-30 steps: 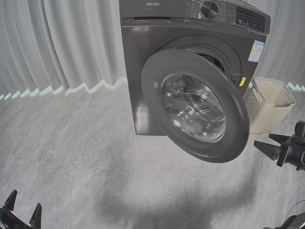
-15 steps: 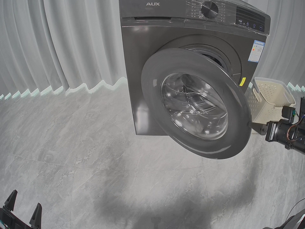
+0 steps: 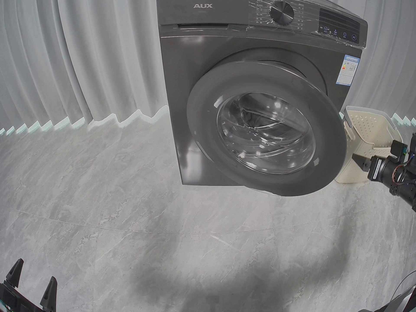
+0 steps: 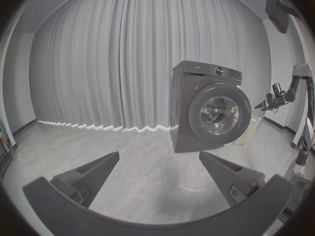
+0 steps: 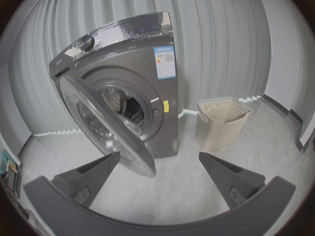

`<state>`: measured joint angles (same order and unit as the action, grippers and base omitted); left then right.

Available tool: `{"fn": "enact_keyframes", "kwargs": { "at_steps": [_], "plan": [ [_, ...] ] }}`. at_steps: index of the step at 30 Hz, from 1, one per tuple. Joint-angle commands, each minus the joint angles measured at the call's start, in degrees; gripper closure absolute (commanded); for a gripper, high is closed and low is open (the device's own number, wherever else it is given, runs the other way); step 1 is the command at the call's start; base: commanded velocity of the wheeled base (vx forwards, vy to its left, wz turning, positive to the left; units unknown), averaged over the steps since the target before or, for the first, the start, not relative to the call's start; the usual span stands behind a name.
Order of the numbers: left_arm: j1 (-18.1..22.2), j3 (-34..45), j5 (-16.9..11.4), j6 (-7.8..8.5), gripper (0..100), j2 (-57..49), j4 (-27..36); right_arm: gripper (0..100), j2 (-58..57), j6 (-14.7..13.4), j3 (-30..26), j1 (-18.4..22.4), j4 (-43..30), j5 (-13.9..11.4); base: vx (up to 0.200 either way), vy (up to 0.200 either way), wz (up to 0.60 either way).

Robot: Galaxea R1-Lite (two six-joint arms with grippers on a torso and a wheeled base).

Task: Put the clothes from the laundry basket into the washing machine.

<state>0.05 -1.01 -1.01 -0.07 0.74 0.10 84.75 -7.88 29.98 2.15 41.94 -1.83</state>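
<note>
The grey washing machine (image 3: 260,44) stands on the floor with its round glass door (image 3: 264,128) swung partway out. Through the opening I see dark clothes in the drum (image 5: 131,108). The cream laundry basket (image 3: 375,135) sits to the right of the machine, and its inside looks empty (image 5: 223,118). My right gripper (image 3: 359,161) is open, between the door's right edge and the basket, with nothing between its fingers (image 5: 98,171). My left gripper (image 3: 31,282) hangs low at the near left, open and empty, far from the machine (image 4: 210,105).
Pale curtains (image 3: 86,48) hang behind the machine. Grey marble-patterned floor (image 3: 130,222) spreads wide in front of and to the left of the machine. A dark baseboard and wall (image 5: 288,82) lie beyond the basket.
The door has swung closer to the machine's front. My right gripper moved from the right to the door's edge and followed it. The head view shifted slightly. The left arm moved a little, keeping its height.
</note>
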Motion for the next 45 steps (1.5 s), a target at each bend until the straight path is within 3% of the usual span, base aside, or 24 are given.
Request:
{"fn": "enact_keyframes", "kwargs": {
  "at_steps": [1,6,8,15,20,35,40,42,45],
  "plan": [
    [0.0,1.0,0.0,-0.01,0,-0.7,0.0,0,-4.1,1.5,-6.6,-2.6,-0.2,-2.8,0.000,-0.200,0.00],
    [0.0,1.0,0.0,-0.01,0,-0.7,0.0,0,-9.0,4.1,-12.8,-6.5,-0.5,-3.6,0.000,-0.200,0.00],
    [0.0,1.0,0.0,0.07,0,-0.7,0.0,0,-10.6,4.4,-14.8,-8.7,-1.4,-5.0,0.000,-0.200,0.00],
    [0.0,1.0,0.0,0.07,0,-0.7,0.0,0,-11.6,2.4,-17.1,-18.5,-1.4,-11.0,0.000,-0.086,0.00],
    [0.0,1.0,0.1,-0.01,0,-0.7,0.0,0,-10.5,-0.9,-14.9,-21.8,-1.1,-11.1,0.000,0.000,0.00],
    [0.0,1.0,0.2,0.07,0,-0.7,0.0,0,-7.2,-2.1,-10.7,-24.2,1.6,-10.9,0.200,0.000,0.00],
    [0.0,1.0,0.2,-0.01,0,-0.7,0.0,0,-3.1,-2.1,-8.3,-23.9,3.8,-10.5,0.000,0.000,0.00],
    [0.0,1.0,0.2,-0.01,0,-0.7,0.0,0,-1.6,-2.1,-7.3,-23.6,4.7,-9.9,0.000,0.000,0.00],
    [0.0,1.0,0.3,-0.01,0,-0.7,0.0,0,1.7,-2.1,-5.2,-22.9,7.3,-6.0,0.000,0.000,0.00]
  ]
}}
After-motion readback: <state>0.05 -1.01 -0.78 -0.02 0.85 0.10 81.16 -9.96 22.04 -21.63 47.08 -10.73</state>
